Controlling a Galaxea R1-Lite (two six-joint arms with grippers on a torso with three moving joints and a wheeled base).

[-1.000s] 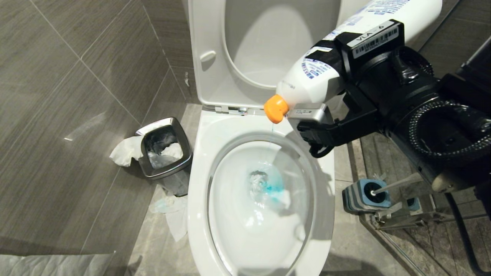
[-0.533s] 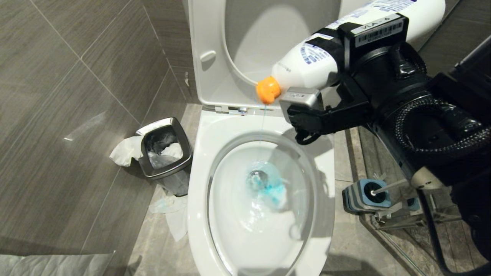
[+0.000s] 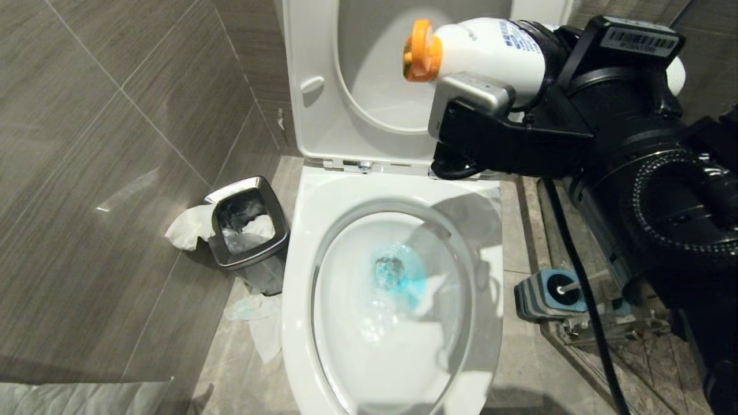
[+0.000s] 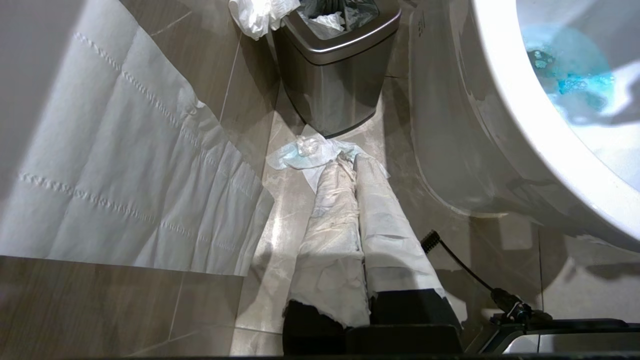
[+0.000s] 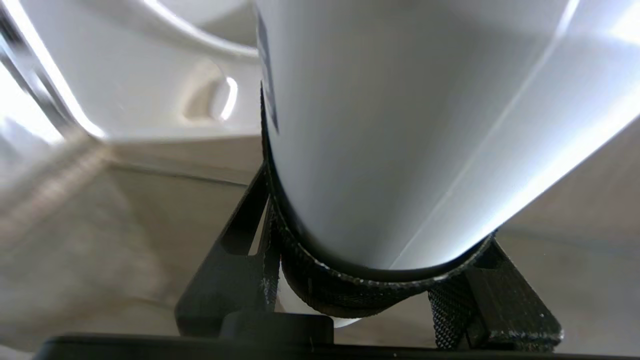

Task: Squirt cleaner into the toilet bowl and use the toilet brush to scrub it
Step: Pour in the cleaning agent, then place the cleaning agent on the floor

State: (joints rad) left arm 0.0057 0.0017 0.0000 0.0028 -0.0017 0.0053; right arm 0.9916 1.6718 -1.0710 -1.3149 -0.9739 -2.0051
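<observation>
The right pincer (image 3: 530,63), pinching the cleaner bottle (image 3: 490,52), is tipping it back up, ending the squirt into the toilet bowl (image 3: 392,300).

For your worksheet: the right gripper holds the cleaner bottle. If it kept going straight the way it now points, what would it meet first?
Most likely the raised toilet lid. The right gripper, shut on the cleaner bottle, points roughly level across the toilet, orange cap leading, above the toilet bowl. Depth is unclear, so it might pass in front.

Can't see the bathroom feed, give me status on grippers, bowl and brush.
Right gripper shut on cleaner bottle, level above toilet bowl. Left gripper shut, parked low. Blue cleaner in bowl. Toilet brush in holder.
</observation>
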